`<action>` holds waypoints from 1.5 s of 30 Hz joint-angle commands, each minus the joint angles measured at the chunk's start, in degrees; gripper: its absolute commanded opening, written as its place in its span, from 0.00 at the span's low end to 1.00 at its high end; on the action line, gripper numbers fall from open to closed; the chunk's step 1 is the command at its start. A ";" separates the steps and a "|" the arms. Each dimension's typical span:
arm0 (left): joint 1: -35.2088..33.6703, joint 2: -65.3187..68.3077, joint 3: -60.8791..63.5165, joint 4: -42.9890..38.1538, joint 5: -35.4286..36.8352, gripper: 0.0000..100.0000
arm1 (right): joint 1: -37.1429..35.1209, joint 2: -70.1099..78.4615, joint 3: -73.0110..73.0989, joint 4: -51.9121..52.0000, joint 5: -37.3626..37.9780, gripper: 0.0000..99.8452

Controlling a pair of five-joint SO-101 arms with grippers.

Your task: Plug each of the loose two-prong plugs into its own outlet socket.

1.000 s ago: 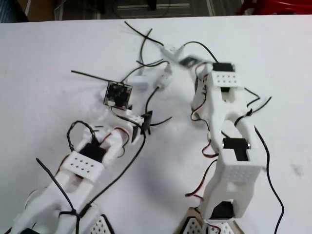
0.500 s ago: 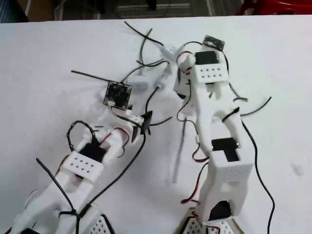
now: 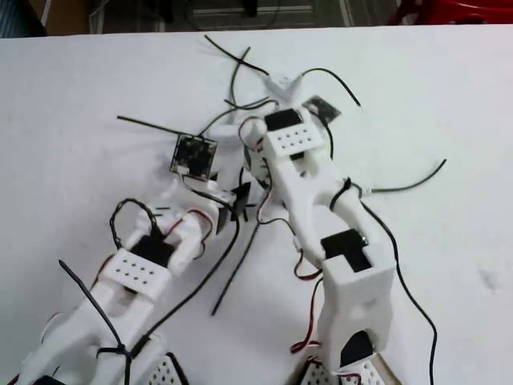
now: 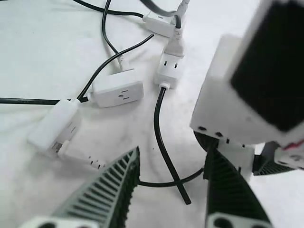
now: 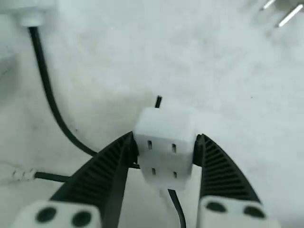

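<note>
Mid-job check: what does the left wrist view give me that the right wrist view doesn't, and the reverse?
Left wrist view: the open left hand near an empty outlet socket, a second socket with a plug apparently seated in it, a loose plug with its pins exposed, and the right arm's white body. Right wrist view: the right hand shut on a white outlet block, slots facing the camera, and two bare prongs farther off. Both: the white table and black cords.

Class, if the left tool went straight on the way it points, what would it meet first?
Probably the black cable lying just ahead of the open left tool. A white socket sits beyond it, though depth is unclear.
</note>
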 commanded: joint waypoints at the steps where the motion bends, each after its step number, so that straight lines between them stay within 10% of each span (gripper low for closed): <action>1: 0.04 0.13 -0.26 -1.41 0.09 0.22 | 1.63 -0.40 1.85 -0.66 -0.53 0.29; 14: 0.04 0.31 -0.26 -1.49 0.09 0.22 | 15.34 -9.36 -16.09 2.95 21.89 0.33; 29: 0.04 0.31 -0.26 -1.49 0.09 0.22 | 22.11 10.24 -15.74 6.90 131.52 0.33; 45: 0.04 0.31 -0.26 -1.58 0.00 0.22 | 30.46 19.65 -20.84 6.37 153.67 0.33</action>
